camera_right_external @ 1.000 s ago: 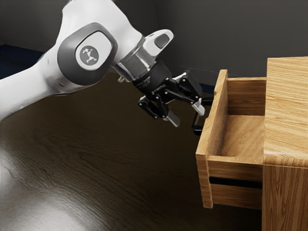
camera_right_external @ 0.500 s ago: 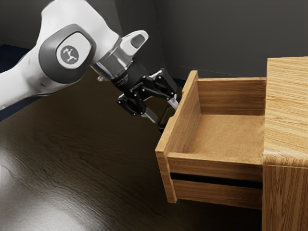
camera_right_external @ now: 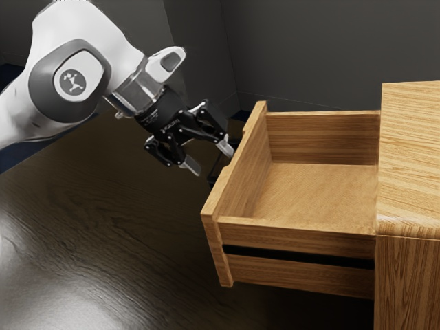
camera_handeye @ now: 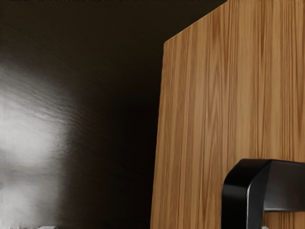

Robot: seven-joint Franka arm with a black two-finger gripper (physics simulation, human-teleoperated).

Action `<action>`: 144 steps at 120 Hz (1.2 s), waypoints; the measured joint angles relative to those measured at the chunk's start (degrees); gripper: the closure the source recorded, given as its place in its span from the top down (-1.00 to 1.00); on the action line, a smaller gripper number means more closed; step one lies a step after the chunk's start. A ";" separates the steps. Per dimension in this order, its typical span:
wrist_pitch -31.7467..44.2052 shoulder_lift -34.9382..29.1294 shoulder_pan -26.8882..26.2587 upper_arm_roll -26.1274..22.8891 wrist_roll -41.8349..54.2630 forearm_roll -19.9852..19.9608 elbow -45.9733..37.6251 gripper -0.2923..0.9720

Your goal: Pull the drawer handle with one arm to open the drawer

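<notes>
A light wooden drawer (camera_right_external: 234, 179) stands pulled far out of the cabinet (camera_right_external: 409, 172) toward the exterior view's left, and its inside is bare. My black gripper (camera_right_external: 212, 161) is right at the outer face of the drawer front, with its fingers (camera_right_external: 192, 167) spread apart. The black handle (camera_handeye: 259, 191) shows in the wrist view, close under my hand against the wood-grain drawer front (camera_handeye: 224, 109). In the exterior view the handle is mostly hidden behind the drawer front and my fingers. I cannot see both fingers pressing on it.
The dark wooden floor (camera_right_external: 103, 247) spreads out below and left of the drawer, with a bright glare patch. A dark wall (camera_right_external: 309, 48) stands behind.
My hand has moved toward the exterior view's left and the drawer has come with it, sliding from partly open to far out of the cabinet.
</notes>
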 joint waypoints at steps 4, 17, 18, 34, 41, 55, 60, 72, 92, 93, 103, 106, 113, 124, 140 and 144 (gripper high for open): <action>0.01 -0.40 0.03 0.30 0.03 0.12 -0.43 0.24; 0.03 -1.38 0.06 1.17 0.10 0.65 -1.35 0.25; 0.03 -1.46 0.07 1.22 0.10 0.70 -1.44 0.25; 0.04 -2.93 0.08 1.98 0.18 1.38 -2.70 0.25; 0.05 -3.60 0.08 2.26 0.20 1.73 -3.33 0.25; 0.06 -4.53 0.11 2.72 0.24 2.24 -4.17 0.25; 0.06 -4.98 0.07 2.88 0.25 2.43 -4.51 0.26; 0.06 -5.76 0.08 3.46 0.26 2.92 -5.21 0.26; 0.03 -6.65 0.09 3.63 0.31 3.26 -5.54 0.26; 0.03 -6.69 0.10 3.64 0.32 3.26 -5.54 0.26; -0.10 -7.34 0.09 3.64 0.34 3.32 -5.55 0.27; -0.16 -7.77 0.08 3.64 0.34 3.33 -5.55 0.27; -0.39 -9.07 0.06 3.63 0.36 3.38 -5.54 0.28; -1.79 -10.53 -0.01 3.26 0.38 4.80 -4.42 0.36; -9.03 -6.78 -0.60 1.26 0.28 13.20 5.58 0.44; -11.47 -5.48 -0.63 0.99 0.25 15.01 8.30 0.45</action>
